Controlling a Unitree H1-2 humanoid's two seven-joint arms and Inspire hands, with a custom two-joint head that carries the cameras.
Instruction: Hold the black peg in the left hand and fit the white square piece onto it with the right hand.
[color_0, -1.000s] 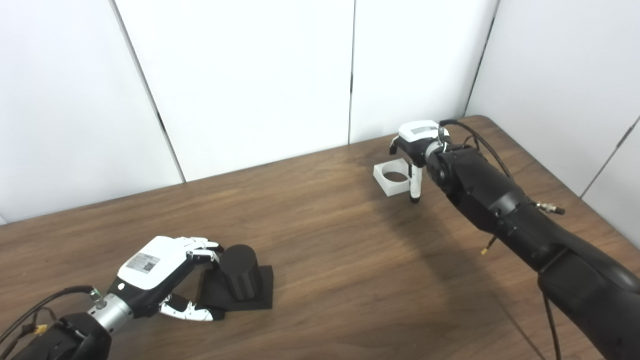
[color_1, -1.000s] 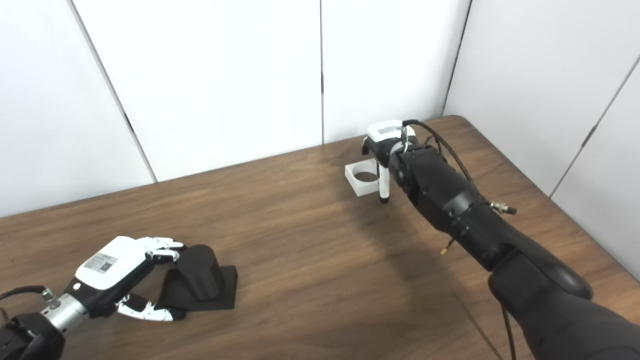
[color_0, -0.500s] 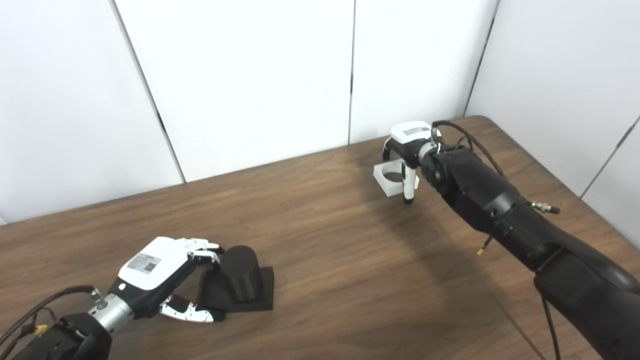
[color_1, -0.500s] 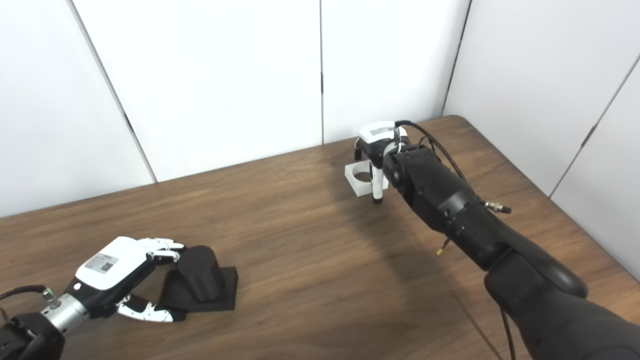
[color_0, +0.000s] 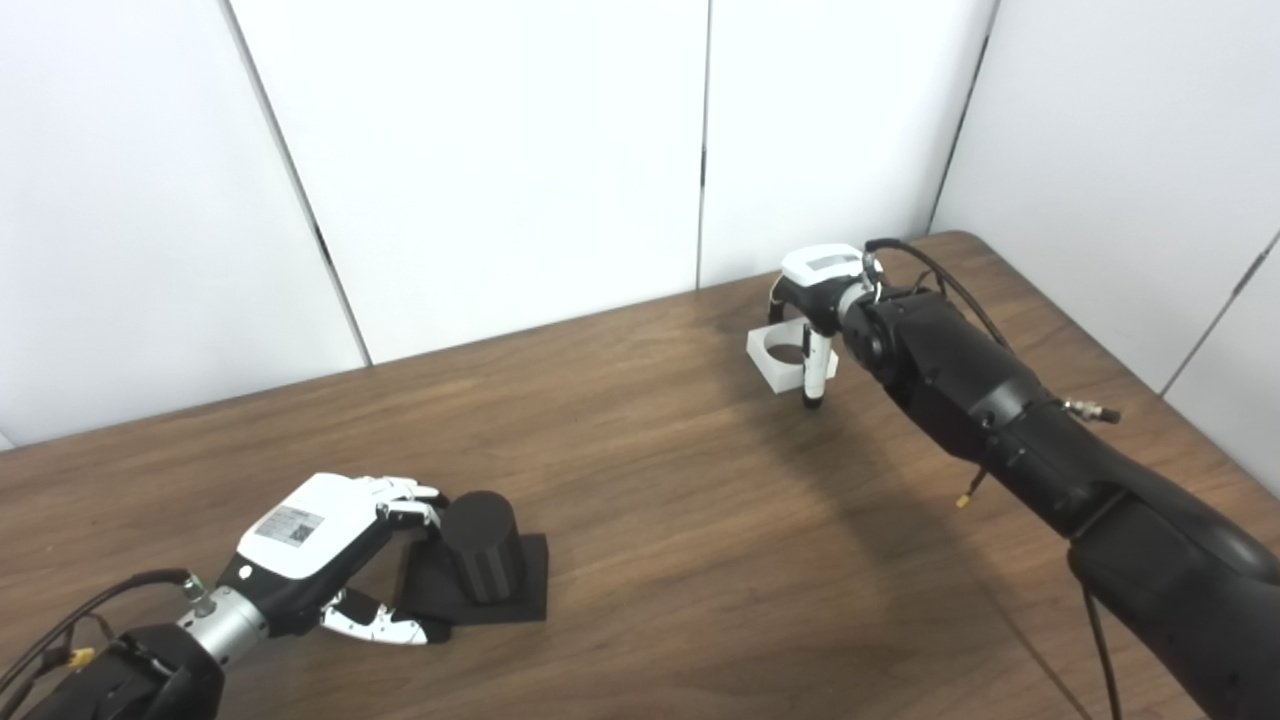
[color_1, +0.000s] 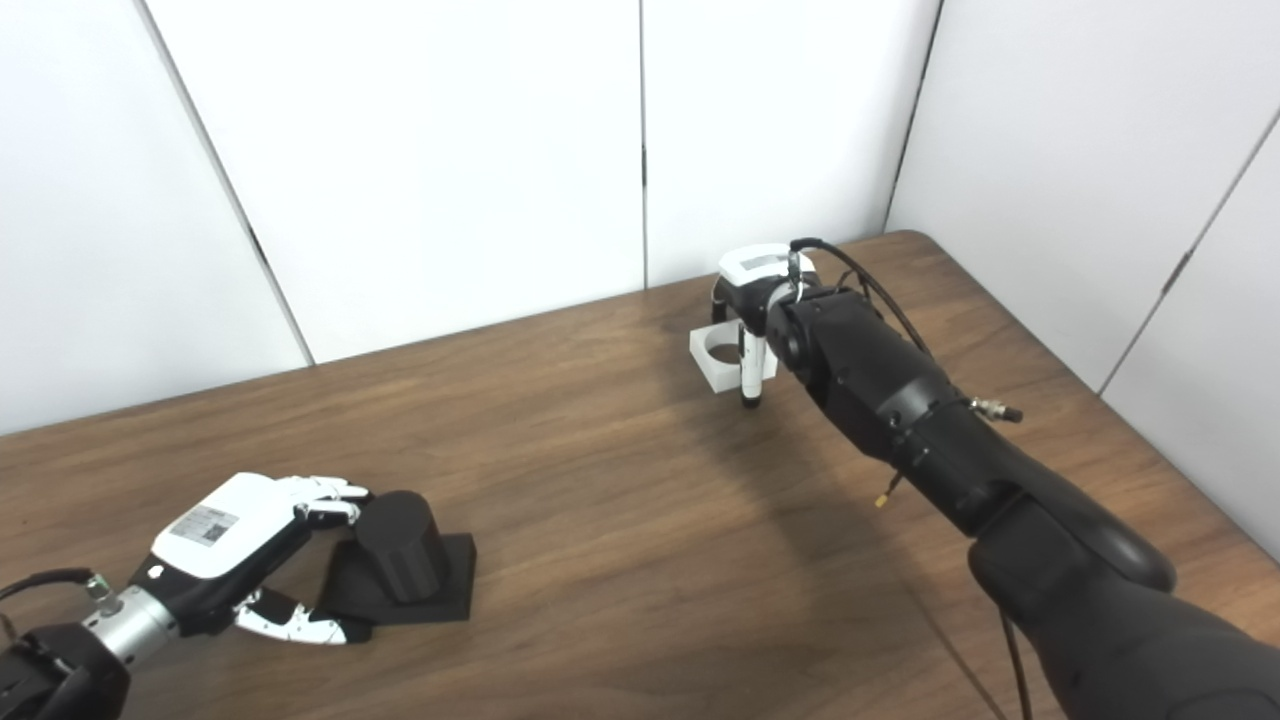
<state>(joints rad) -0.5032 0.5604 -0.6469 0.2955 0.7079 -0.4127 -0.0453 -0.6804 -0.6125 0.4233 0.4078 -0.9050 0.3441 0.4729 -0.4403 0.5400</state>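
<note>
The black peg (color_0: 480, 545) stands upright on its flat black square base (color_0: 528, 592) at the table's near left. My left hand (color_0: 310, 545) is open beside it, with fingertips touching the peg's upper left side and the thumb low along the base's front edge. The white square piece (color_0: 775, 365), with a round hole, lies flat at the far right. My right hand (color_0: 815, 300) hovers over it, open and pointing down. Its thumb (color_0: 815, 372) is at the piece's near right corner, and its fingers reach to the far side.
The brown wooden table (color_0: 650, 520) ends at white wall panels behind and on the right. My right forearm (color_0: 1000, 420), with loose cables, runs diagonally over the table's right part.
My right hand has moved left over the white piece, so the thumb now stands at its near right corner. The piece, the left hand and the peg have not moved.
</note>
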